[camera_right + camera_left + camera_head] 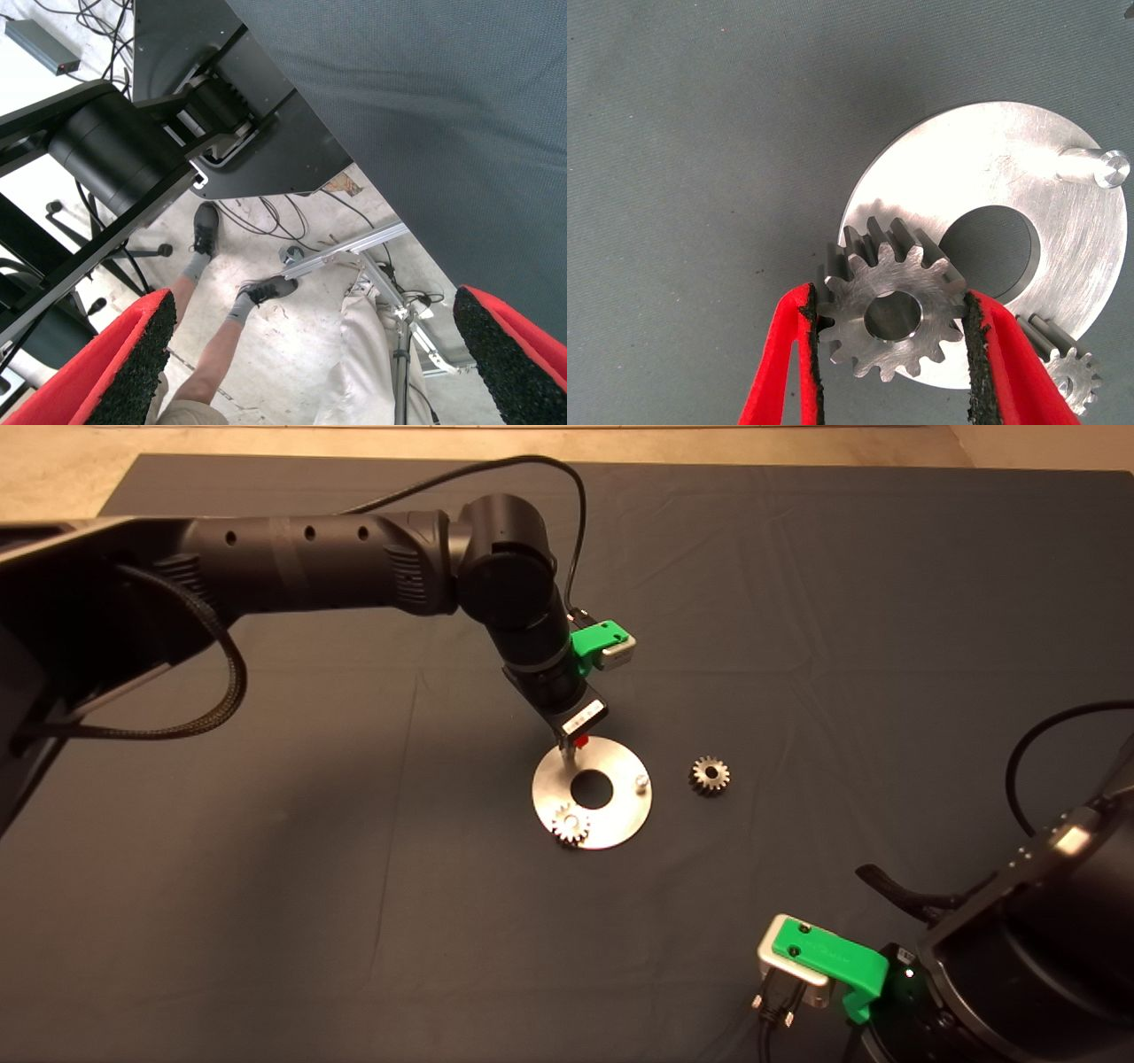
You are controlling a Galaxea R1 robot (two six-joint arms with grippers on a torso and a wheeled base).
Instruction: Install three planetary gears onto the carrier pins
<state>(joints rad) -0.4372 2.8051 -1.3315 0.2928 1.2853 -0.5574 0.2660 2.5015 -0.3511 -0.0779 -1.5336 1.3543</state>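
The shiny silver disc [620, 815] lies mid-mat with a bare carrier pin [641, 781] on its right side. One planetary gear [570, 825] sits on the disc's near-left part. Another gear [709, 775] lies loose on the mat, right of the disc. My left gripper [568, 755] stands over the disc's far-left edge. In the left wrist view it is shut on a third gear [893, 312], held flat just above the disc [992, 168]; the bare pin [1099, 166] and the seated gear [1069, 372] show beyond. Any pin under the held gear is hidden.
My right gripper [314, 350] waits open at the mat's near-right corner, its green camera mount showing in the head view. Its wrist view shows the mat's edge [354, 159], the floor, cables and a person's legs and shoes [266, 290].
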